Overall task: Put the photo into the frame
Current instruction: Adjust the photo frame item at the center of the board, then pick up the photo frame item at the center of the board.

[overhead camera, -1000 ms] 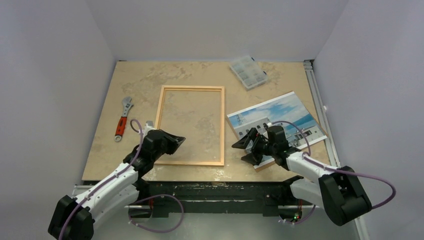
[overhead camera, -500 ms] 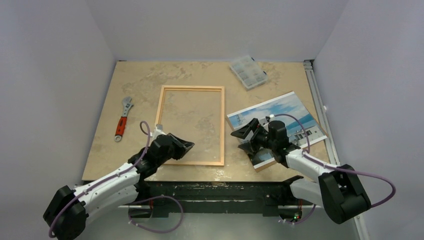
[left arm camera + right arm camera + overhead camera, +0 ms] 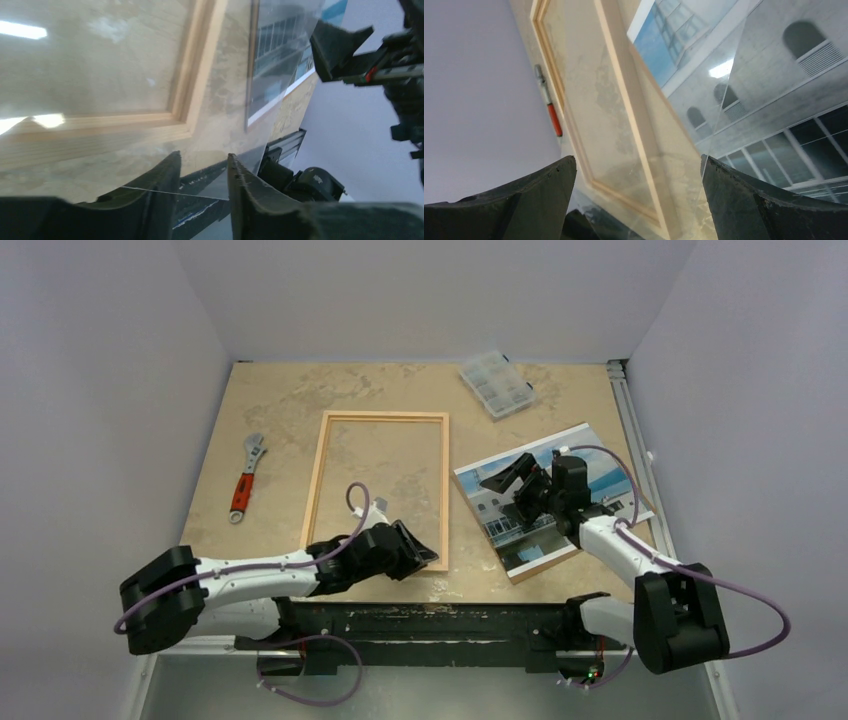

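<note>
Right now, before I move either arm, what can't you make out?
- Top view: the left gripper and its wrist hide whether it touches the frame.
- Top view: the right gripper covers the photo in the middle.
- Organizer box: contents too small.
- Brown board: photo covers all but an edge.

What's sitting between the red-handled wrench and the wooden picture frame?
Nothing: the top view shows only bare beige tabletop between the red-handled metal wrench and the thin light-wood picture frame.
</note>
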Available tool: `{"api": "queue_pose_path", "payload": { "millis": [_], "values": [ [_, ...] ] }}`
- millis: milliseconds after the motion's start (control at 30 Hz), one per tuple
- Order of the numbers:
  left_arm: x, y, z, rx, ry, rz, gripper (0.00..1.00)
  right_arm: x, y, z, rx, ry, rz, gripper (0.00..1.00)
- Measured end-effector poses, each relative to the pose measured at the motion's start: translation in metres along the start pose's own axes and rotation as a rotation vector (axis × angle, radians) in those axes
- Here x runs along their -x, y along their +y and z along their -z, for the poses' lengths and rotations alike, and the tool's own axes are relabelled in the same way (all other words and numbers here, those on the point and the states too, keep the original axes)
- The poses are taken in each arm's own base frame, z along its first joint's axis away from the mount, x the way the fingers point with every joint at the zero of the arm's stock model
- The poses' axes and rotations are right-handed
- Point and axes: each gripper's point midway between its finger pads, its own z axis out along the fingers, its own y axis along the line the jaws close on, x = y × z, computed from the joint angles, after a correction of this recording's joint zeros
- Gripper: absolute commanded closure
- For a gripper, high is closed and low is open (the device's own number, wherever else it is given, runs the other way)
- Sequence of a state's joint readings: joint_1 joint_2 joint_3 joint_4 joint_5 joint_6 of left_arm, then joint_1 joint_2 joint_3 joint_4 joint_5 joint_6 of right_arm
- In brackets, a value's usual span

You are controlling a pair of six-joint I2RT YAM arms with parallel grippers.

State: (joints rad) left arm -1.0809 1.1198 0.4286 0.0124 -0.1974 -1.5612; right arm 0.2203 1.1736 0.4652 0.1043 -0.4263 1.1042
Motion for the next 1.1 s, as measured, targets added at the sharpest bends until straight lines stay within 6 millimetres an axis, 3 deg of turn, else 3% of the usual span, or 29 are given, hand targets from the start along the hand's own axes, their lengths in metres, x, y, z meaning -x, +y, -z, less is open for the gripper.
{"api": "queue_pose_path", "payload": {
  "millis": [133,233,367,567,700,833,933,1100],
  "values": [
    [-0.031,-0.022,-0.007,-0.027,0.094,-0.042,0.29,0.018,-0.004,-0.002,-0.078,-0.027,0.055,0.04],
    [-0.048,-0.033,-0.006,-0.047,0.153,-0.063,0.20,0.023,-0.011,0.000,-0.137,-0.034,0.105,0.02],
    [-0.057,-0.039,-0.001,-0.054,0.193,-0.084,0.18,0.029,-0.031,0.007,-0.250,-0.055,0.166,0.02],
    [-0.047,-0.028,0.018,-0.001,0.180,-0.185,0.21,0.038,-0.051,0.018,-0.375,-0.075,0.243,0.02],
    [-0.015,-0.043,0.040,-0.034,0.113,-0.258,0.21,0.041,-0.052,0.021,-0.396,-0.077,0.269,0.02],
    [0.048,-0.057,0.054,-0.041,-0.024,-0.285,0.21,0.036,-0.051,0.021,-0.381,-0.050,0.271,0.03],
    [0.089,-0.053,0.060,0.006,-0.095,-0.312,0.21,0.028,-0.050,0.018,-0.346,-0.017,0.266,0.03],
    [0.137,-0.036,0.055,0.132,-0.117,-0.369,0.22,0.006,-0.062,0.015,-0.313,0.061,0.228,0.04]
  ]
}}
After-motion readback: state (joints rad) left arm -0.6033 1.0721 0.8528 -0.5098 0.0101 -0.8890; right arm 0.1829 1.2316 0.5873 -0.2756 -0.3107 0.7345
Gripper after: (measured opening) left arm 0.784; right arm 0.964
